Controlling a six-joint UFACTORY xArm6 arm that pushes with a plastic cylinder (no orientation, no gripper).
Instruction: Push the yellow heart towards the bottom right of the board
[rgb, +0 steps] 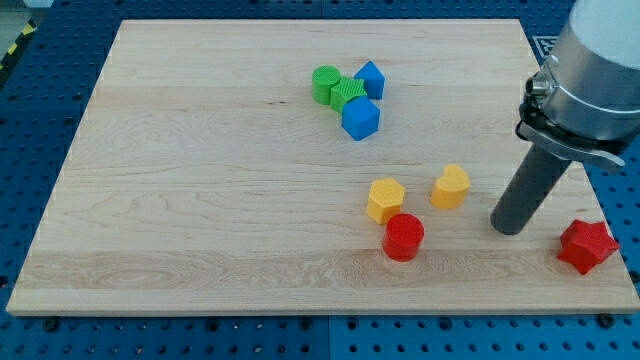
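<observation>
The yellow heart (451, 186) lies on the wooden board (200, 200), right of centre in the lower half. My tip (510, 229) rests on the board just to the right of the heart and a little below it, apart from it. A yellow hexagon (385, 199) lies to the heart's left. A red cylinder (404, 237) sits below the hexagon.
A red star (587, 246) lies near the board's bottom right corner, right of my tip. A cluster near the top centre holds a green cylinder (325, 84), a green star-like block (348, 93), a blue triangular block (370, 78) and a blue cube (360, 118).
</observation>
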